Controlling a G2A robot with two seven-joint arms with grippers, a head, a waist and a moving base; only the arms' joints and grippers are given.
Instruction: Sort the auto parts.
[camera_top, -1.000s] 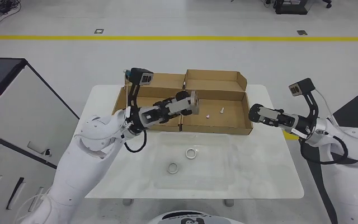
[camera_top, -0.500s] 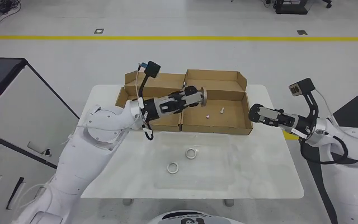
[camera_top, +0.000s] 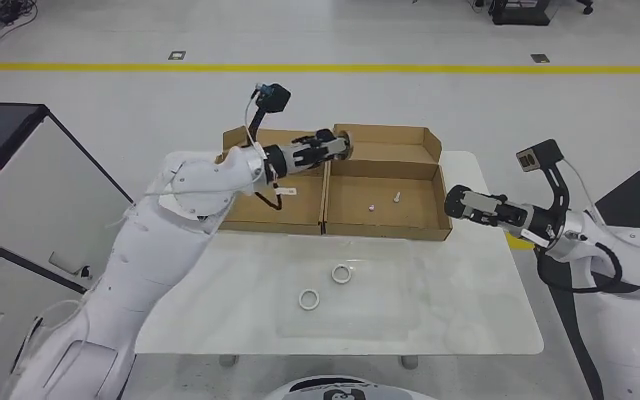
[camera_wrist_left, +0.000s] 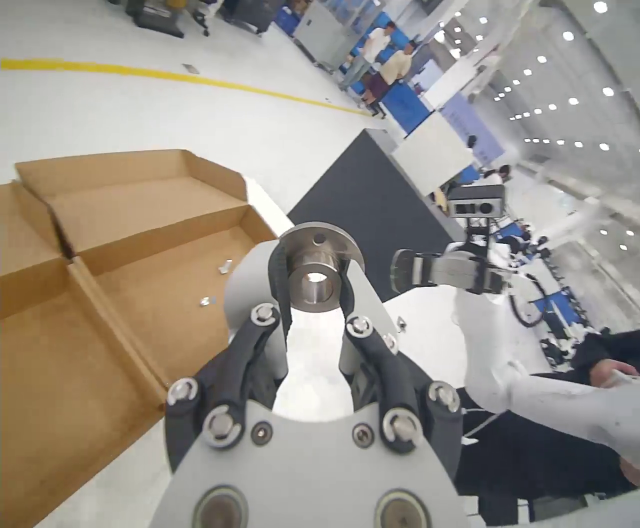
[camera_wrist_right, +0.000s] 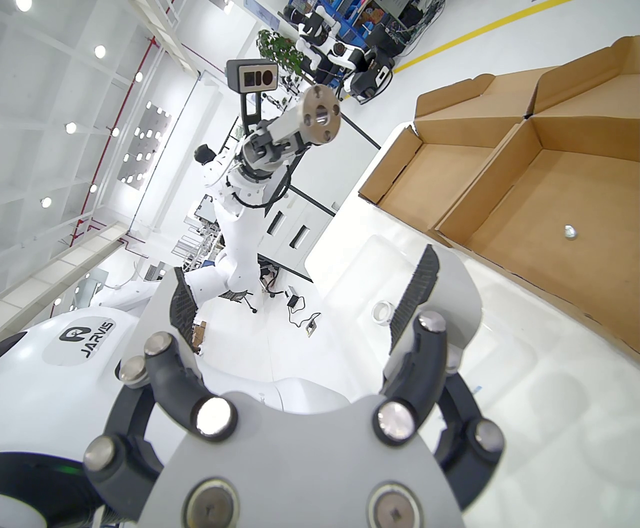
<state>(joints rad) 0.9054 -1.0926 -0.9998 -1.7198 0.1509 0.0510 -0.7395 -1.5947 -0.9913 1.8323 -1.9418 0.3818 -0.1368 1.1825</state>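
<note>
Gripping a flanged bushing (camera_wrist_left: 320, 243) by its sleeve, the left gripper (camera_wrist_left: 311, 300) had its jaws clamped on it, raised above the rear of the cardboard boxes (camera_top: 292, 212). The right gripper (camera_wrist_right: 304, 283) had jaws wide apart, empty, just beside the boxes' right wall, over the counter (camera_top: 450, 300).

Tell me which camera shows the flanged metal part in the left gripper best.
The left wrist view: the flanged part sits close up, its bore and flange plain, clamped in the left gripper. The right wrist view shows its flange face from afar; the top view shows it small.
</note>
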